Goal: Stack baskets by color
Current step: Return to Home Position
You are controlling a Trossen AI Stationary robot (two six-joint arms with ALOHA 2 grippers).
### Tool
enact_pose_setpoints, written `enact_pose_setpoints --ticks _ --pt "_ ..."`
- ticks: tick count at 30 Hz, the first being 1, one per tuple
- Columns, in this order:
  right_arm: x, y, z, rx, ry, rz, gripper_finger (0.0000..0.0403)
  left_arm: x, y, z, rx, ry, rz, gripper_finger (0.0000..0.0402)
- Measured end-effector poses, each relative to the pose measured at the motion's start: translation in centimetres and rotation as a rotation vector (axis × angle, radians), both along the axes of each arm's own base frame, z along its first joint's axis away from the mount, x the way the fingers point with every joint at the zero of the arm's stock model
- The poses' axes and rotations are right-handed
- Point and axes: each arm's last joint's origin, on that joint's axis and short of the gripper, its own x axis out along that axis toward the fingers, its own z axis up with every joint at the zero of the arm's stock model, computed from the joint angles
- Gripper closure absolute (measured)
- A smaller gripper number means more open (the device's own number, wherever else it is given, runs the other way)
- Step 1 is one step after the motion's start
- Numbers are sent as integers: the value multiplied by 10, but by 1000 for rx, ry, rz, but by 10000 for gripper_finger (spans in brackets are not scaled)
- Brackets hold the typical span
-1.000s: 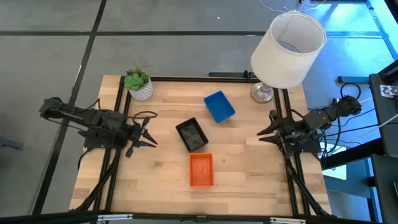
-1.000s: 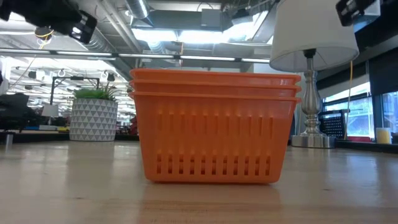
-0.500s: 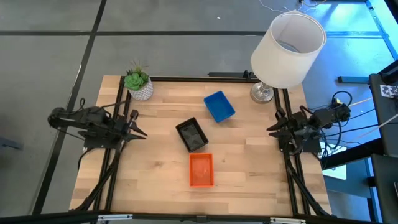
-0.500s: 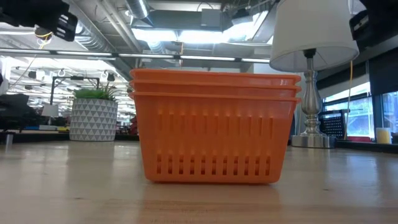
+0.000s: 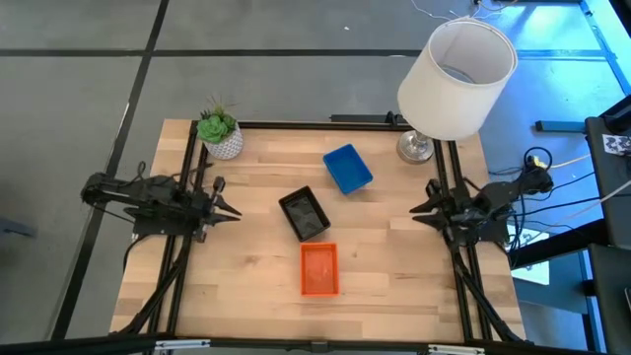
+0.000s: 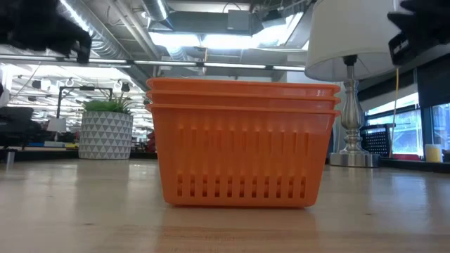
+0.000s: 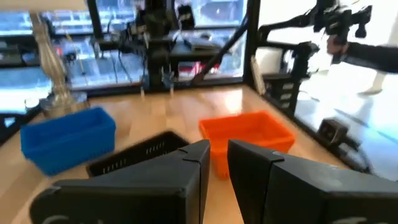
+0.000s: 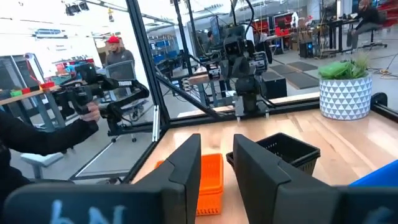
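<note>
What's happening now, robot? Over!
Left gripper, right gripper out at the sides, jaws apart, empty. Orange baskets stacked three high; black baskets, blue baskets separate. Plant pot, lamp at back, out of the way.

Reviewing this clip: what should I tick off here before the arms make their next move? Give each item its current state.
1. Orange baskets nested three deep: ok, three rims show in the low view.
2. Black stack holds three: cannot tell from above.
3. Blue stack holds three: cannot tell.
4. Left gripper empty, at the table's left edge, clear of the stacks: ok.
5. Right gripper empty, at the right edge, clear of the stacks: ok.
6. No loose basket lying on the table: ok.
</note>
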Motion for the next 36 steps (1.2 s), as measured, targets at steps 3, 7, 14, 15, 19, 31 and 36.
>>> enact_pose_setpoints --ticks 3,7,14,15,19,31,36 --pt "6 3 -19 -10 41 1 309 7 -1 -21 16 21 14 351" --pt "12 7 -39 27 50 11 309 12 -2 -36 23 8 22 351" --pt "15 12 -49 -116 2 121 309 14 -2 -39 39 -24 33 351" --pt "15 12 -50 -124 2 143 309 14 -2 -39 59 -28 37 351" --pt "14 15 -51 -143 7 221 309 14 -1 -39 134 -38 45 351" --pt "16 18 -57 -152 68 299 309 14 -1 -39 151 -40 46 351" --pt "17 21 -61 -144 120 365 309 14 -1 -39 151 -40 46 351"
